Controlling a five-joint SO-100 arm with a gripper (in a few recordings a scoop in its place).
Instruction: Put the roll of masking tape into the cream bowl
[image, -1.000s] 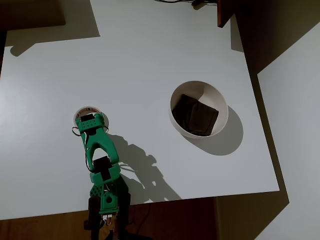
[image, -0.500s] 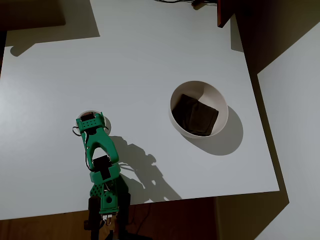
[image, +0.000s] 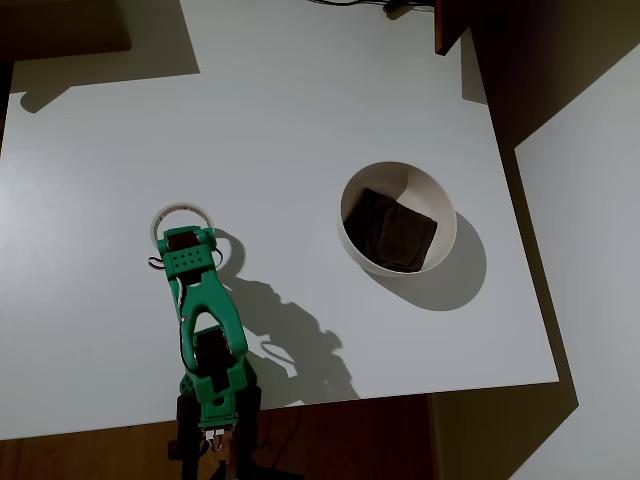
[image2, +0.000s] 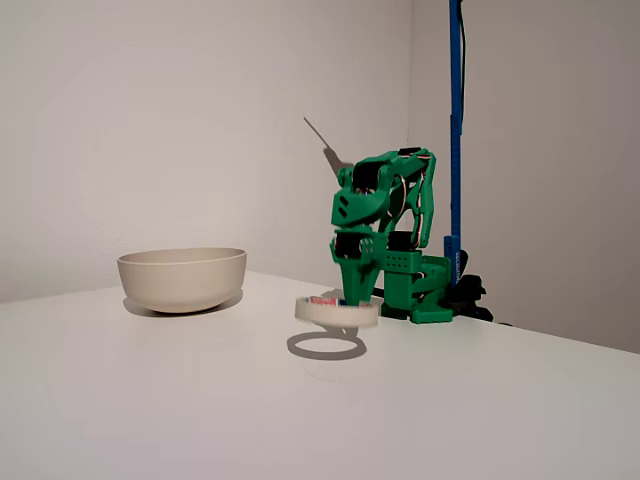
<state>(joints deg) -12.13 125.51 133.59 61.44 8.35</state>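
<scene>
- Hanging clear of the table (image2: 150, 400) in the fixed view, the roll of masking tape (image2: 337, 311) rides level, with its ring-shaped shadow (image2: 325, 347) lying separately on the white surface below it. A second ago in the overhead view the ring sat half hidden under the green arm's head; it now shows a little more, its lower part still hidden.
- Just behind it, the gripper (image2: 355, 295) comes down onto the far side of the ring, its fingers clamped on the tape's wall (nothing else supports the roll, so the grip must be carrying it). The arm has straightened up since the earlier frames.
- By my reading the pick is done and the carry is next: the roll is well apart from the bowl and must cross open table to reach it.
- Farther off, the cream bowl (image2: 182, 278) stands upright and untouched. From overhead its rim (image: 425, 190) is unobstructed, and dark brown square pieces (image: 392, 230) cover its floor; no tape is in it yet.
</scene>
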